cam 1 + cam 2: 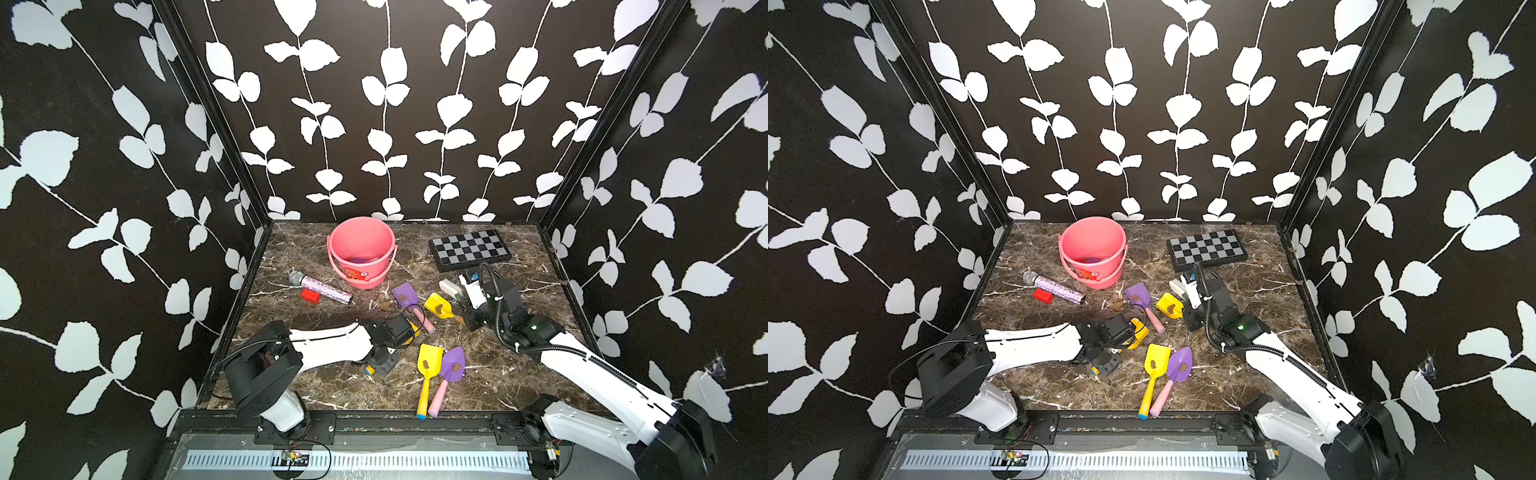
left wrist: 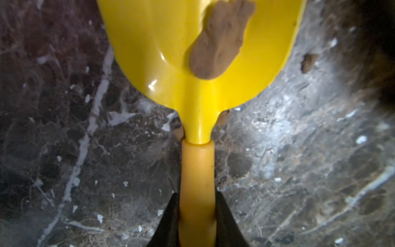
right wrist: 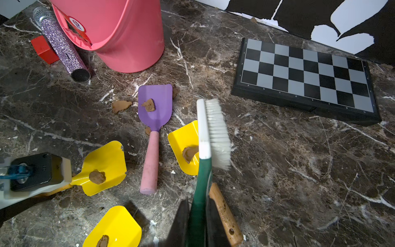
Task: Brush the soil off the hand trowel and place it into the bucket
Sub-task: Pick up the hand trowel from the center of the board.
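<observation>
Left wrist view: my left tool (image 2: 196, 197) clamps the yellow trowel (image 2: 166, 53) by its handle, steadying its soil (image 2: 220, 40) for the brush (image 3: 215, 132) my right tool (image 3: 198, 204) grips.

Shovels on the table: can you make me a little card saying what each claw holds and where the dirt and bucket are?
left claw: shut on the yellow trowel handle
right claw: shut on the brush, by its green handle
soil: brown lump on the held blade
bucket: upright at the back, something purple inside
lying loose: front yellow trowel, pointed purple trowel, square purple trowel, yellow scoop, each with a soil lump
</observation>
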